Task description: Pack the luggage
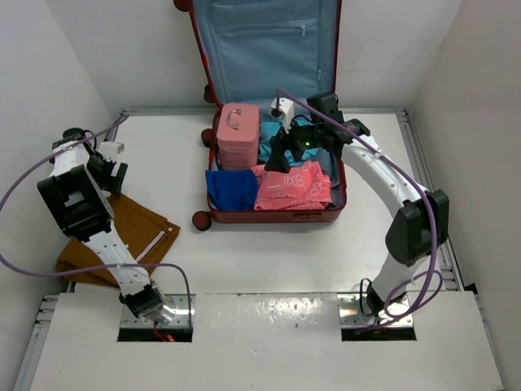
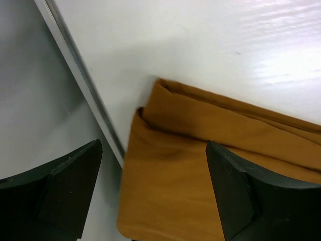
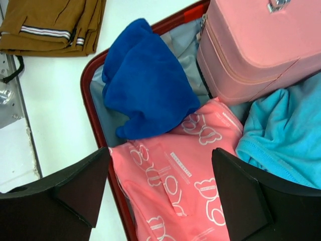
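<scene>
Right wrist: luggage (image 3: 106,119) under right hand (image 3: 160,196)

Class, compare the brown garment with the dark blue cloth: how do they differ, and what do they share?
Place: the brown garment lies on the table outside the luggage; the dark blue cloth sits inside it. Shape: the brown garment is folded flat; the dark blue cloth is bunched up. Both are soft fabric.
</scene>
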Tool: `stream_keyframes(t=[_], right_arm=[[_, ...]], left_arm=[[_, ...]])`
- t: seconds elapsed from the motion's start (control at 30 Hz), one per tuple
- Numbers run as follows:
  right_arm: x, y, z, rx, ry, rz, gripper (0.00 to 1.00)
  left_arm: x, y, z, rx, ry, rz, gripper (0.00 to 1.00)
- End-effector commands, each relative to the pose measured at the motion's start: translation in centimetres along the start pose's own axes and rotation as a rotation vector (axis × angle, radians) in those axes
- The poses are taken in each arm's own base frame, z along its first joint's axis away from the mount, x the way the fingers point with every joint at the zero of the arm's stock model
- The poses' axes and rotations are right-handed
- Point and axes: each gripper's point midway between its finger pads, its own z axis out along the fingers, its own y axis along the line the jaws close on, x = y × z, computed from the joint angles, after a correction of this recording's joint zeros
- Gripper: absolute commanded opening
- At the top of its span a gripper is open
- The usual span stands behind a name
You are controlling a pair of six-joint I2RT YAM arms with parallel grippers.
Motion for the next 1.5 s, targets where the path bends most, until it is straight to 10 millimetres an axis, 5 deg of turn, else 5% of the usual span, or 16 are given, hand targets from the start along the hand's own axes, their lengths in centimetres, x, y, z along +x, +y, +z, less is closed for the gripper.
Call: stream_keyframes(t=[0.0, 0.3, 0.47, 0.6, 0.73, 0.83, 1.0, 1.17, 1.4, 1.47], right_arm=[[-0.7, 0.3, -1.1, -0.005, -0.014, -0.017, 0.82], [-0.1, -0.5, -2.3, 0.029, -0.007, -0.013, 0.82], [0.0, -0.9, -2.5, 0.037, -0.005, -0.014, 0.82], [0.2, -1.1, -2.9, 0.042, -0.003, -0.019, 0.82], [0.4, -1.5, -3.3, 0.055, -0.004, -0.015, 0.81], [0.7, -1.7, -3.7, 0.067, -0.005, -0.008, 0.81], [1.5, -1.4, -4.3, 0.085, -0.005, 0.002, 0.81], [1.9, -1.3, -4.6, 0.102, -0.010, 0.002, 0.81], [2.2, -1.2, -4.9, 0.120, -0.009, 0.008, 0.81], [2.3, -1.3, -5.0, 0.123, -0.009, 0.012, 0.81]], left_arm=[[-1.1, 1.3, 1.3, -0.031, -0.003, 0.060, 0.88], [-0.3, -0.2, 3.0, 0.008, 0.034, 0.086, 0.79], [1.1, -3.1, 4.5, 0.117, 0.088, 0.105, 0.64], [0.8, -6.1, 5.3, 0.184, 0.105, 0.150, 0.43], [-0.9, -9.8, 5.6, 0.230, 0.097, 0.214, 0.07], [-4.2, -12.6, 5.5, 0.245, 0.049, 0.243, 0.01], [-12.5, -17.2, 4.6, 0.249, -0.102, 0.226, 0.00], [-18.8, -17.7, 4.7, 0.218, -0.223, 0.085, 0.00], [-19.7, -17.6, 5.1, 0.202, -0.246, -0.014, 0.01], [-19.5, -17.4, 4.7, 0.196, -0.246, 0.045, 0.22]])
